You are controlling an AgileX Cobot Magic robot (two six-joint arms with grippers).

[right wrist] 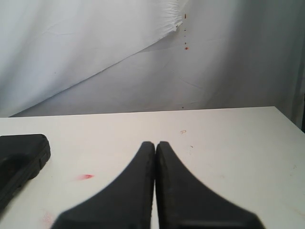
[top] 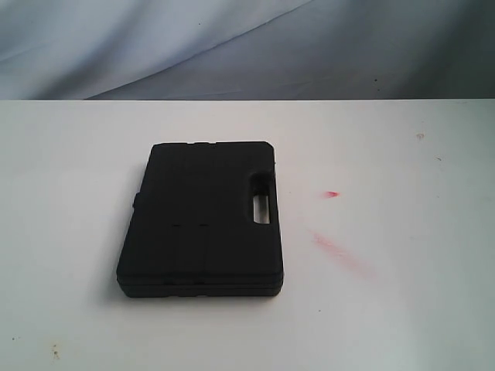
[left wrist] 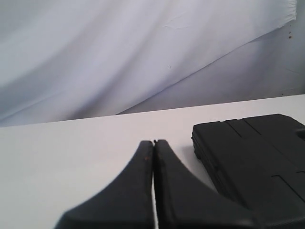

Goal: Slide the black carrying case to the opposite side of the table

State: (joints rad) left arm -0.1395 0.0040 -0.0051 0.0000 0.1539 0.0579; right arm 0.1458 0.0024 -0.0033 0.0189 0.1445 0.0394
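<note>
Black carrying case [top: 203, 220] is lying flat and shut, sitting mid-left on the white table [top: 402, 309], handle slot facing right.

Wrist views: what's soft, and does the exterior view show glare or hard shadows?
Left wrist view: left end effector blurred up close, case sharper. Right wrist view: right end effector equally blurred. Exterior view: soft even light, faint shadow beside case, no glare on table.

White table [top: 402, 309], red-smeared, black carrying case [top: 203, 220] flat on it
</note>
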